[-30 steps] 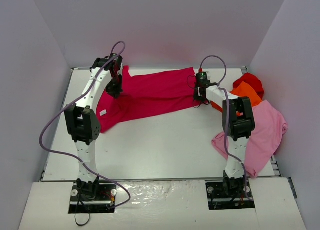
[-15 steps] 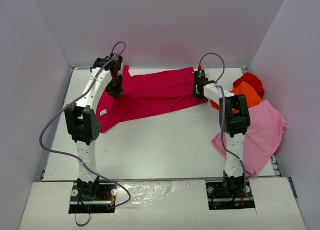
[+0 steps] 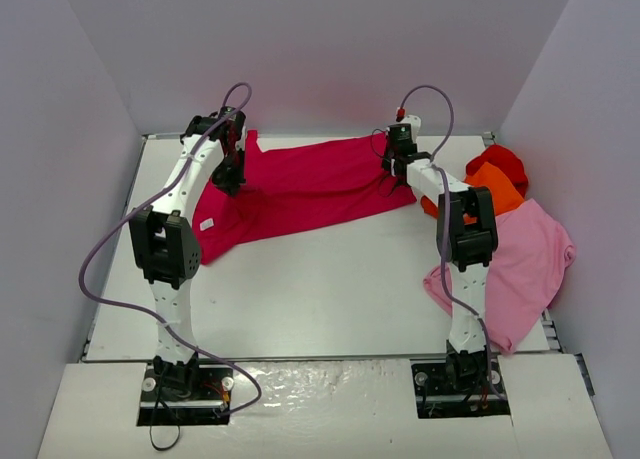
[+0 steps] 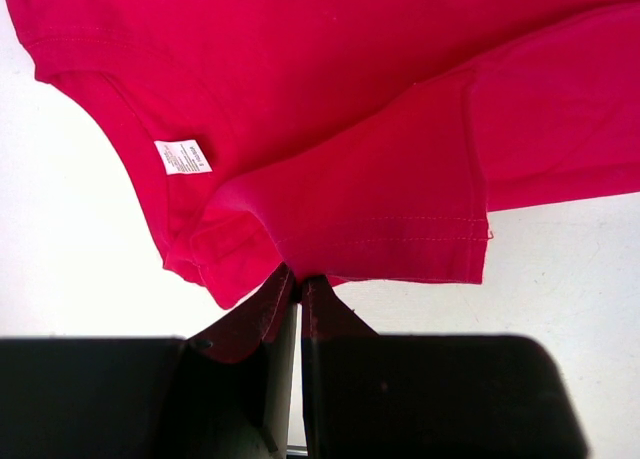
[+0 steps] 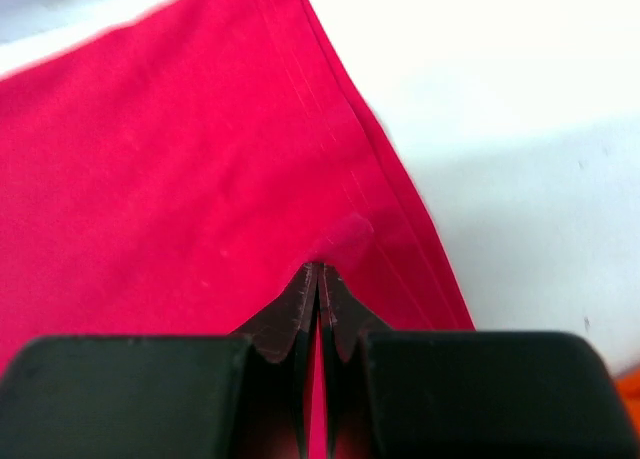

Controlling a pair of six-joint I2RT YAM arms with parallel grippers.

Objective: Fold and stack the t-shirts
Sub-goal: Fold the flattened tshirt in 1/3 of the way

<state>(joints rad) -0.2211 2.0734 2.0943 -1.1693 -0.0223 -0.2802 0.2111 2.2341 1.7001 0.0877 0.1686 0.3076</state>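
Observation:
The crimson t-shirt (image 3: 310, 184) lies spread across the far part of the table, stretched between both grippers. My left gripper (image 3: 232, 171) is shut on its left end, pinching cloth by the sleeve and collar (image 4: 296, 279); a white label (image 4: 183, 156) shows there. My right gripper (image 3: 399, 167) is shut on the shirt's right hem (image 5: 318, 269), where a small pucker of cloth rises at the fingertips. The orange shirt (image 3: 492, 188), the bright red shirt (image 3: 500, 162) and the light pink shirt (image 3: 520, 259) lie in a pile at the right.
The white table (image 3: 320, 279) is ringed by pale walls on three sides. The pink shirt hangs over the table's right edge. Purple cables (image 3: 110, 249) loop from both arms.
My right gripper has moved toward the back of the table, carrying the shirt's right hem with it. The left gripper has stayed put.

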